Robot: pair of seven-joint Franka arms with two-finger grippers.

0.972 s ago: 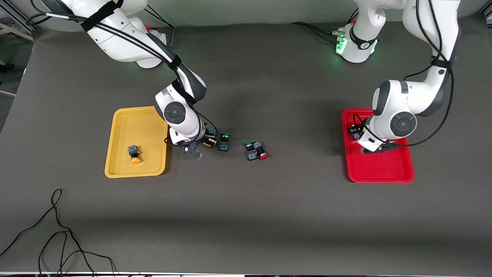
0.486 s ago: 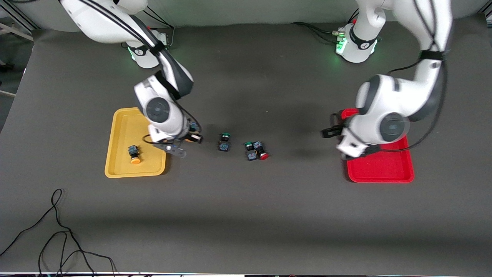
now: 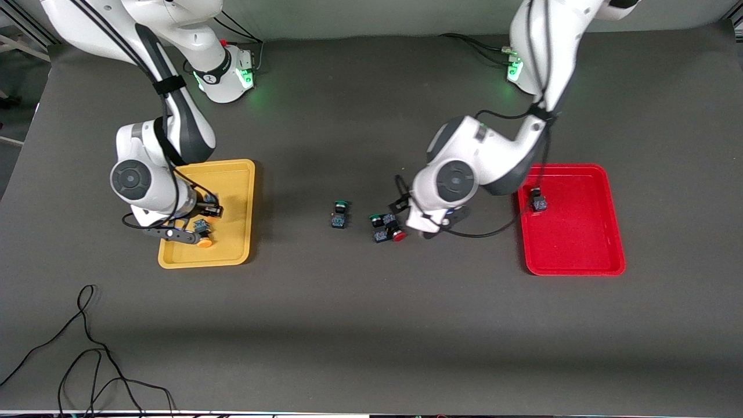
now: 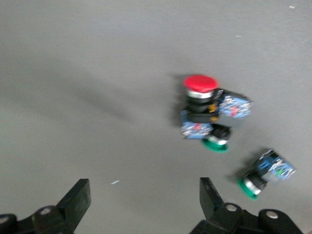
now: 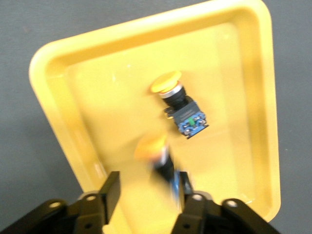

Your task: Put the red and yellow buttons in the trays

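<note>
— Table?
— A dark grey mat [image 3: 371,325]; yellow plastic tray [image 3: 241,174] at nine o'clock, red plastic tray [image 3: 580,244] at three.
— Jaws?
— Wide on left gripper [image 4: 144,204], over mat beside red-capped button switch [image 4: 200,84]; parted on right gripper [image 5: 146,192], over yellow tray, orange-capped button switch [image 5: 152,147] between.

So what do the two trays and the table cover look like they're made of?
Yellow tray: probably molded plastic, slightly glossy; soft highlights along its rounded rim.
Red tray: looks the same, smooth with rounded corners and a raised rim.
Table cover: a matte dark grey sheet, perhaps rubber or fabric; no glare, exact material unclear.
</note>
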